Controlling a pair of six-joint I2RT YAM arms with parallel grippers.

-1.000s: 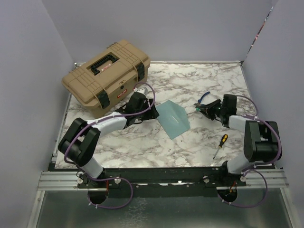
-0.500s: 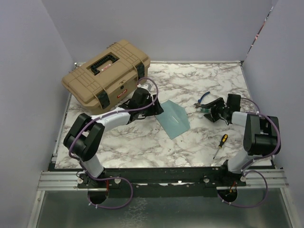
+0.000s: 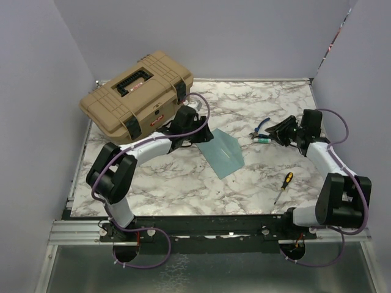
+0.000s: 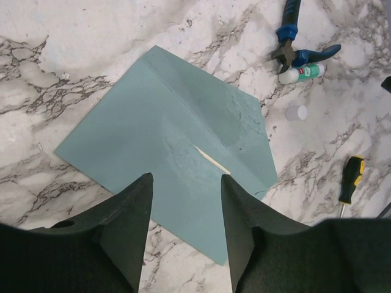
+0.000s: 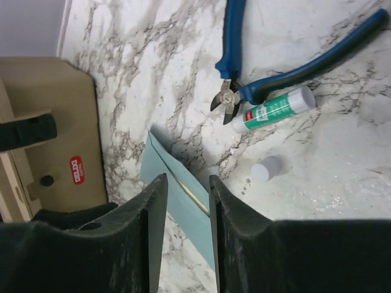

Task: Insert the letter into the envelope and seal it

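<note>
The teal envelope [image 3: 223, 153] lies flat in the middle of the table, with its flap open to the right of the body. In the left wrist view the envelope [image 4: 160, 137] shows a thin cream sliver of the letter [image 4: 211, 160] at the flap's edge. The rest of the letter is hidden inside. My left gripper [image 3: 199, 139] hovers at the envelope's left edge, open and empty [image 4: 186, 183]. My right gripper [image 3: 280, 130] hangs to the envelope's right, above the pliers, with its jaws apart and nothing between them [image 5: 188, 183]. That view also takes in the envelope [image 5: 174, 178] and the letter's edge [image 5: 194, 195].
A tan toolbox [image 3: 137, 91] stands at the back left, close behind the left arm. Blue pliers [image 3: 263, 126], a green-and-white glue stick [image 3: 261, 140] and its loose cap [image 5: 267, 169] lie right of the envelope. A yellow-handled screwdriver [image 3: 283, 185] lies near the front right.
The left gripper has risen a little and moved back and to the right. The right arm has swung out to the right and back, lifting its gripper off the glue stick area.
</note>
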